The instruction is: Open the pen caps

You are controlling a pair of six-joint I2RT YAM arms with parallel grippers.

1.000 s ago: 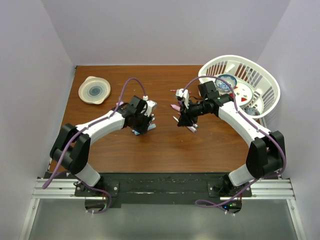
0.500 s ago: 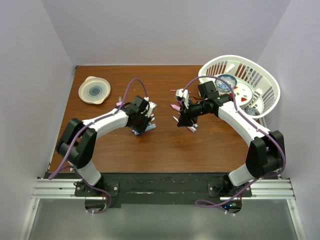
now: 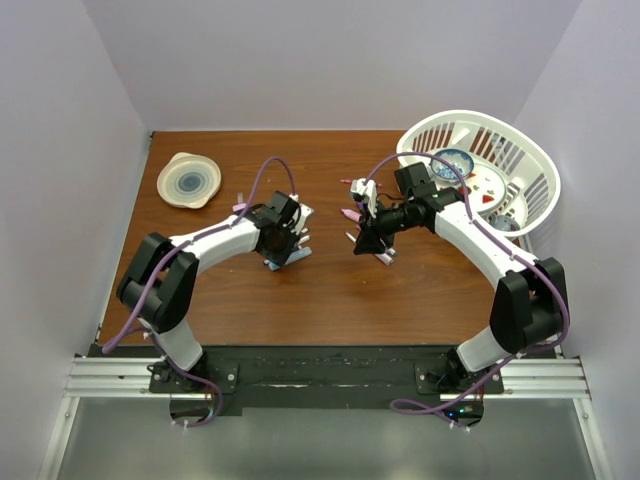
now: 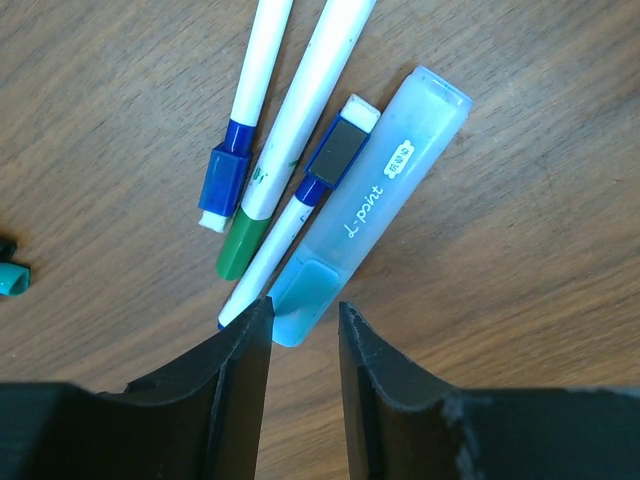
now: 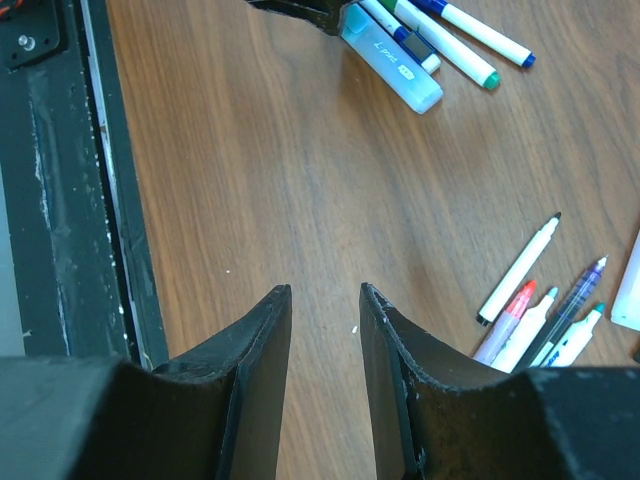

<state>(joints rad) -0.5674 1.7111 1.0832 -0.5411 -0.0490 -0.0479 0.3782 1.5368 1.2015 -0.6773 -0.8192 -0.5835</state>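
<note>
My left gripper (image 4: 305,310) is open, its jaws just either side of the teal cap (image 4: 310,290) of a teal highlighter (image 4: 395,170) lying on the table. Beside it lie white pens: one with a blue cap (image 4: 225,178), one with a green end (image 4: 238,250) and one with a dark blue clip (image 4: 335,160). A loose teal cap (image 4: 12,280) lies at the left edge. My right gripper (image 5: 325,292) is open and empty above bare wood. Several slim pens (image 5: 520,265) with bare tips lie to its right. In the top view the grippers (image 3: 285,250) (image 3: 375,245) face each other mid-table.
A white slatted basket (image 3: 530,170) holding bowls stands at the back right. A pale round lid (image 3: 189,180) lies at the back left. The black front rail (image 5: 60,180) shows left of the right gripper.
The left arm's elbow has swung right and its gripper has shifted slightly over the pens by the teal highlighter. The right arm has barely moved.
</note>
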